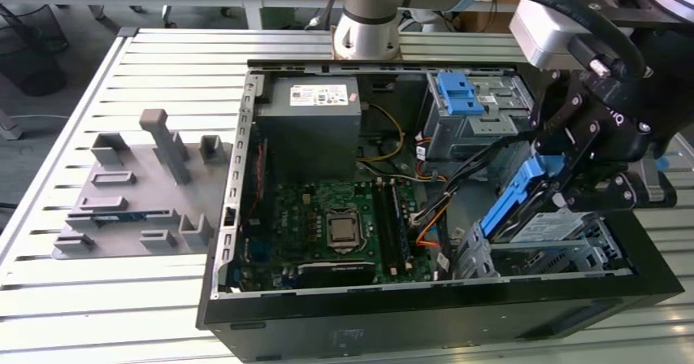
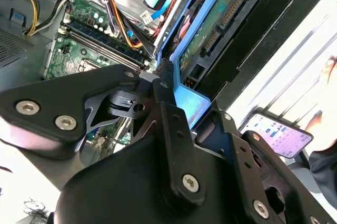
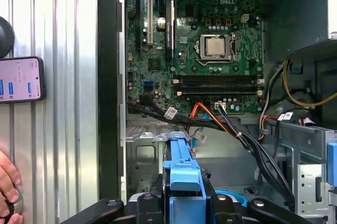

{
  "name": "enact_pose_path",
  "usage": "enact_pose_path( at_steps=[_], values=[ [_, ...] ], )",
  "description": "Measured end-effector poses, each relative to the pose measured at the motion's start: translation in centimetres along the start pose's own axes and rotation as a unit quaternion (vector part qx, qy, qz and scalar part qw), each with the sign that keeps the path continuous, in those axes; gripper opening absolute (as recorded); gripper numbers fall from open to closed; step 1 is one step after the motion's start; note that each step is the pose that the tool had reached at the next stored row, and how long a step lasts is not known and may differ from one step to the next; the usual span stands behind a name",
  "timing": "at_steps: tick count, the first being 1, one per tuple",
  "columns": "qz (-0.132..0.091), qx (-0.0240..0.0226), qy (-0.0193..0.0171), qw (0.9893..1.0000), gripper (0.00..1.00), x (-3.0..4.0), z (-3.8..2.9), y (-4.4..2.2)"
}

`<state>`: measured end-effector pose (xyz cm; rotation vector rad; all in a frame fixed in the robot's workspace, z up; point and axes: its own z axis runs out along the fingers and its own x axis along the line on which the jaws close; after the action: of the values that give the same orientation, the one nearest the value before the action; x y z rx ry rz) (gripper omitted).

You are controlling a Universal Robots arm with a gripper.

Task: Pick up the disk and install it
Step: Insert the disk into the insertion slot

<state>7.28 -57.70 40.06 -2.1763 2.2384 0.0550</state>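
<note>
One grey plastic fixture tray (image 1: 136,193), on the slatted metal counter (image 1: 65,299) at the exterior view's left, well apart from the work.

One open black computer case (image 1: 434,319) mid-counter. Contents: grey power-supply box with white sticker (image 1: 320,108); green motherboard (image 1: 331,226); bundle of black and orange cables (image 1: 434,210); bare blue plastic latch bracket (image 1: 461,96).

One flat silver-metal disk with blue side rails (image 1: 548,227), at the exterior view's right. It is tilted, its low end at the mouth of the grey metal drive cage (image 1: 542,258) in the case's corner, and it does not lie flat.

One black robot hand (image 3: 183,203), closed on the disk's blue rail end.

Step in hand, as judged: installing. Pickup is done, seating is unfinished. The step calls for rails square to the cage walls and the tilt taken out.

Edges and room: cage walls are close on both sides of the disk, the cable bundle is just beside the cage, and the black case wall is near. There is open air above.

One phone (image 3: 20,79) on the counter outside the case wall, with a person's fingers (image 3: 6,182) near it.
</note>
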Motion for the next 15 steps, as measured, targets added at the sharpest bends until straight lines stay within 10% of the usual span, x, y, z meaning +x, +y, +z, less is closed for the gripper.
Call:
enact_pose_path(
  at_steps=[15],
  values=[
    [0.0, 0.0, 0.0, 1.0, 0.36, 0.04, 1.16, -0.01]
  ],
)
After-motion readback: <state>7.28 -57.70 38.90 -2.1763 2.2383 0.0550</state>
